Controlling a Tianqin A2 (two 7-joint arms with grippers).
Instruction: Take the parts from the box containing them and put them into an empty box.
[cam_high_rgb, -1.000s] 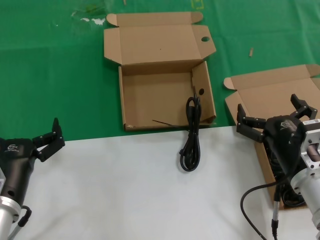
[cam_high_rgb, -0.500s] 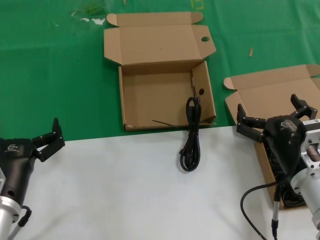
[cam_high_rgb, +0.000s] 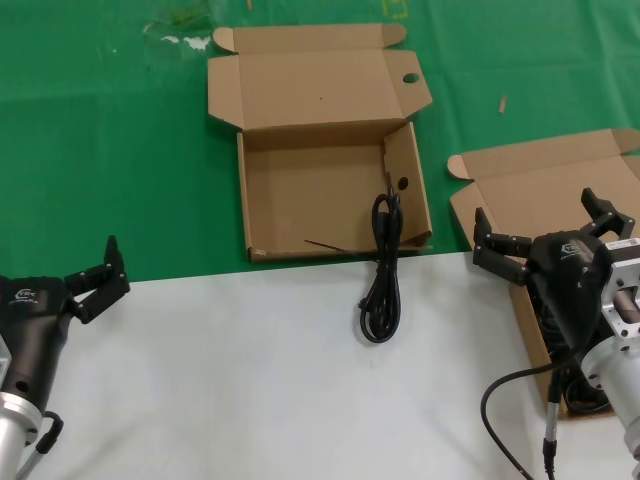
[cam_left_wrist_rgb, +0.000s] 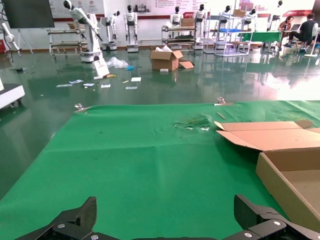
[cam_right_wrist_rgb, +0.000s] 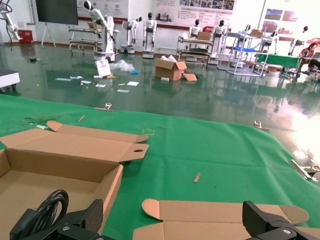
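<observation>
Head view: the right gripper (cam_high_rgb: 548, 233), fingers spread, hovered over the source box (cam_high_rgb: 540, 195); a cable bundle (cam_high_rgb: 382, 268) straddled the empty box (cam_high_rgb: 330, 190) wall, to its left. The left gripper (cam_high_rgb: 95, 273) was spread above the white surface (cam_high_rgb: 250, 400). Wrist views: green cloth (cam_left_wrist_rgb: 140, 165), glossy hall floor (cam_right_wrist_rgb: 210, 100) beyond.

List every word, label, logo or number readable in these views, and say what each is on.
No text can be read.
Left gripper: small pale logo on its black body, too small to read.
Right gripper: similar pale mark on its housing, unreadable.
Background wall posters in the right wrist view: print too blurred to read.
Both cardboard boxes: plain, no print visible.
</observation>
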